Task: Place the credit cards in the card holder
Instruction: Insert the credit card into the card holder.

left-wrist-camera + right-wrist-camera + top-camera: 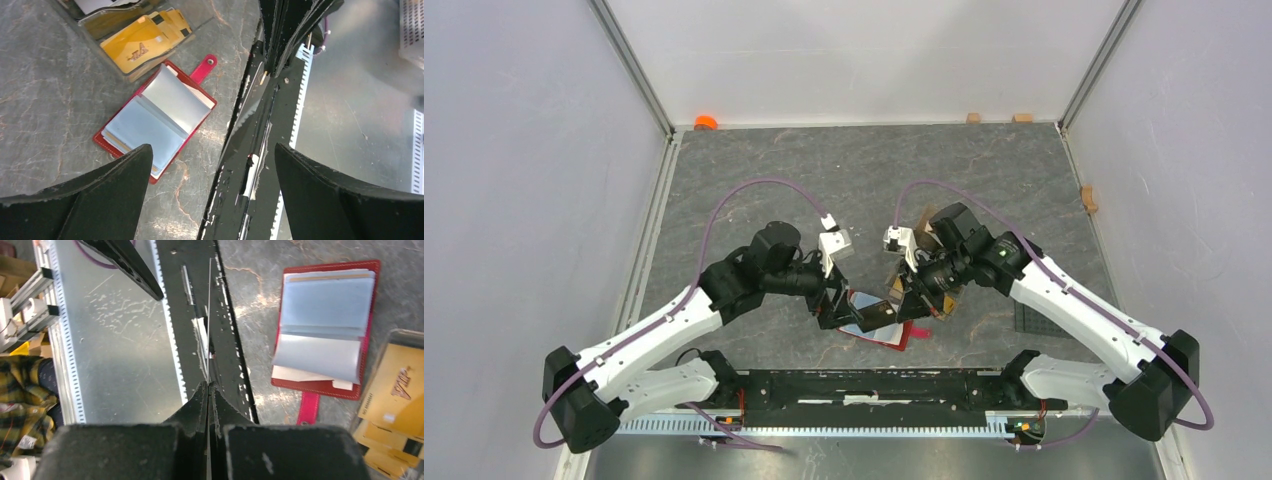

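Observation:
The red card holder [892,334] lies open on the grey table, its clear sleeves up; it also shows in the left wrist view [150,120] and the right wrist view [325,330]. My right gripper [906,300] is shut on a thin dark card [879,316], seen edge-on in the right wrist view [208,315], well above the holder. My left gripper [834,312] is open and empty, its fingers [100,195] beside the holder's left end. Orange cards [142,42] lie in a clear tray right of the holder. I cannot pick out a light blue card.
The black base rail [864,385] runs along the table's near edge, in front of both grippers. Small tan blocks [973,117] sit at the back wall and right wall [1088,197]. An orange object [705,122] sits at the back left. A dark mesh pad [1032,318] lies right.

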Controlling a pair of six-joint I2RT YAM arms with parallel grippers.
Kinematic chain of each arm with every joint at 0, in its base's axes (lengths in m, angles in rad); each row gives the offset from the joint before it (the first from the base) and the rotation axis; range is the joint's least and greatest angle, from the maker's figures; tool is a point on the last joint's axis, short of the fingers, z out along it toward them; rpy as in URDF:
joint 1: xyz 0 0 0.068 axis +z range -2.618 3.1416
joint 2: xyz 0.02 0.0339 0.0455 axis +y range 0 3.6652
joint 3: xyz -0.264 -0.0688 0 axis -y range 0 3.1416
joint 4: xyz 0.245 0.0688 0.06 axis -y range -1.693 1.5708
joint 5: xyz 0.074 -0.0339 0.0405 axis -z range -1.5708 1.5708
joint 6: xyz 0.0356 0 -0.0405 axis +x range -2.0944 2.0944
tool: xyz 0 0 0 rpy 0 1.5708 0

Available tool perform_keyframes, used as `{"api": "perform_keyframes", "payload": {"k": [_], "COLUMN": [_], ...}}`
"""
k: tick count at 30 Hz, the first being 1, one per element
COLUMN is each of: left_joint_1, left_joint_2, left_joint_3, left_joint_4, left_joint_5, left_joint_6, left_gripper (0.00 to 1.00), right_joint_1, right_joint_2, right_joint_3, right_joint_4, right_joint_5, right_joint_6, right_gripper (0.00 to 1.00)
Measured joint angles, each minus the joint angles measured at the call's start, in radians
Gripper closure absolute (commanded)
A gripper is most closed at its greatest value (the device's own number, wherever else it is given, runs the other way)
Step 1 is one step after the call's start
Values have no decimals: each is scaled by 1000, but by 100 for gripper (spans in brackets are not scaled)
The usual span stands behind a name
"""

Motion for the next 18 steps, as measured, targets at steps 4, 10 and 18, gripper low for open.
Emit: {"api": "perform_keyframes", "payload": {"k": [4, 10, 18], "left_joint_1": [-42, -68, -80], "left_joint_2": [12, 46, 44], "left_joint_3": [0, 0, -7], "left_joint_4": [1, 0, 9], "left_joint_5": [9, 48, 114], "left_joint_6": [9, 19, -29], "left_gripper": [34, 87, 98], "right_joint_1": [14, 42, 42], "right_joint_2": [0, 2, 6], "right_joint_3": [0, 0, 7], "right_joint_4": [10, 17, 34], "right_joint_5": [-60, -93, -46], "right_joint_6": [0, -1, 20], "right_gripper": [100, 100, 28]}}
